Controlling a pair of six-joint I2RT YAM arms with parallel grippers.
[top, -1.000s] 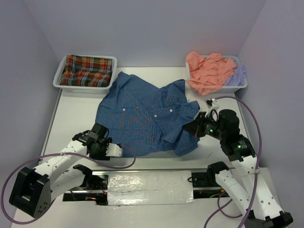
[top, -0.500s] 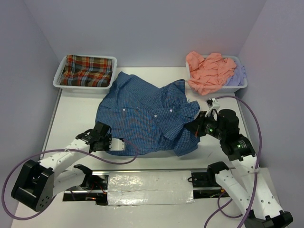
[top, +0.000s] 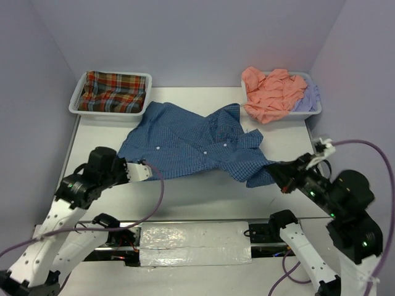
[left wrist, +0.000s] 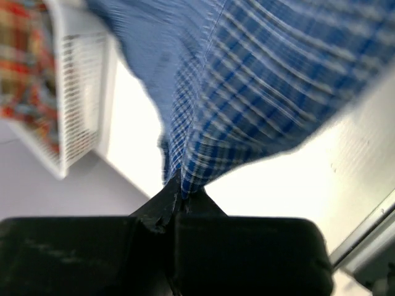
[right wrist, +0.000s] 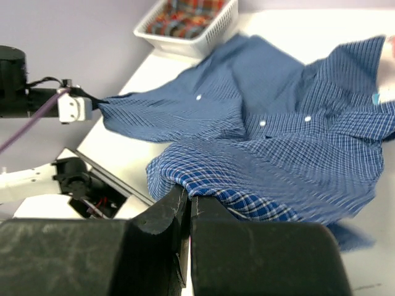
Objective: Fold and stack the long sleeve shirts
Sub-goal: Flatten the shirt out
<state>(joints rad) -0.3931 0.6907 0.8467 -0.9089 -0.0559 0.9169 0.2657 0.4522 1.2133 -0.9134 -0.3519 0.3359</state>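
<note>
Stretched over the table (top: 203, 196): 1 blue shirt (top: 191, 143), pinched at opposite ends by left tool (top: 143, 171) and right tool (top: 276, 173). In left tray (top: 76, 106), 1 plaid shirt (top: 114, 92); in right tray (top: 311, 113), 1 salmon shirt (top: 271, 92), 1 lavender shirt (top: 307, 97).

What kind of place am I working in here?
Probably a robot test cell, not a home: plain lavender walls box in a white table, white trays of clothes sit at its far left and far right, and a blue shirt is spread across it.
</note>
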